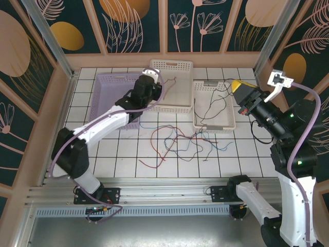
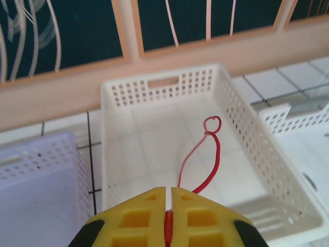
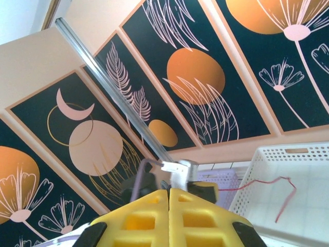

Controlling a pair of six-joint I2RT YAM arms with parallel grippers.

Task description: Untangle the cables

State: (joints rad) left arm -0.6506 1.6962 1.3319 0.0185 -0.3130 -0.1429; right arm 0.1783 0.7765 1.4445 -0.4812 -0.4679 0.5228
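While I watch from above, nearest the arm bases: red, blue and dark cables (image 1: pixel 175 139), tangled loose on the tiled tabletop (image 1: pixel 236 154). Beyond, right: right-hand basket (image 1: pixel 197 110) holding a dark cable (image 1: pixel 211 103); right claw (image 1: pixel 240 94) beside it, jaws pressed together, contents I cannot tell. Farthest: left claw (image 2: pixel 168 191) clamped on a red cable (image 2: pixel 218 152) trailing into the far basket (image 2: pixel 123 92); lilac basket (image 2: pixel 41 154) alongside.

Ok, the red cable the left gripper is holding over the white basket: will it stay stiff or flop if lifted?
Probably floppy: the red cable curves loosely from the left gripper over the white basket, bending back at a small loop. Likely very light, being thread-thin. It might slide out, since only a thin strand is pinched.
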